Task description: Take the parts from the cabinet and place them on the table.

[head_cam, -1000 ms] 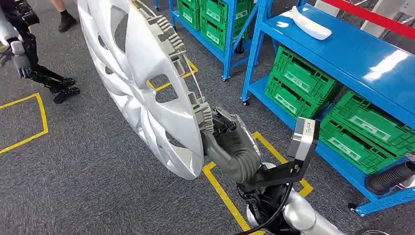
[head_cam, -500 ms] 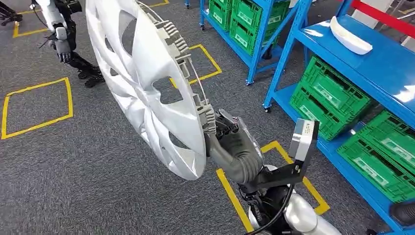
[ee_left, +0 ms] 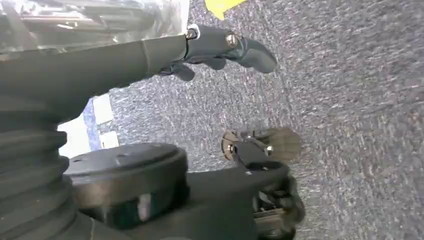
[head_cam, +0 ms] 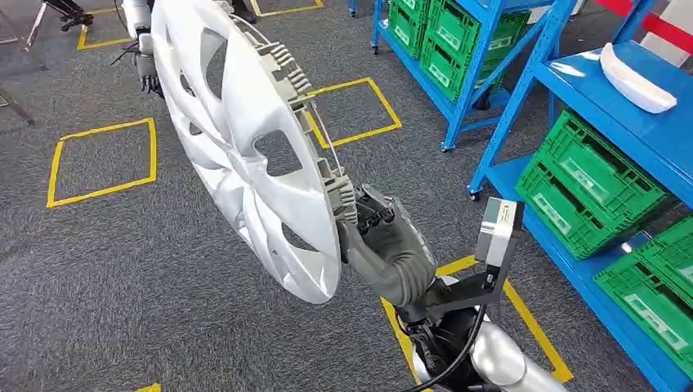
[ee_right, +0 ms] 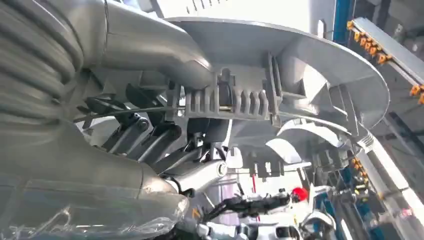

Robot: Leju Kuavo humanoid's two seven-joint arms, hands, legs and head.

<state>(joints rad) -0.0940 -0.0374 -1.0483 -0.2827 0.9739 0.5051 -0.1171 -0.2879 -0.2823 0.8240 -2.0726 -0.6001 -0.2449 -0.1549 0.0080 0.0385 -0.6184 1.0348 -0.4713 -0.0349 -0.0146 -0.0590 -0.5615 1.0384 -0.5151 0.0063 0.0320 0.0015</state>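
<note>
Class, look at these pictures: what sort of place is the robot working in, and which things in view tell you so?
Probably a parts store or workshop floor: blue metal shelving stacked with green crates, yellow tape squares marking the grey carpet, and a silver wheel cover held by the right hand.

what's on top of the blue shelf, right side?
A white curved part lies on the blue shelf. The shelf's far end runs out of frame, so anything there is unseen.
</note>
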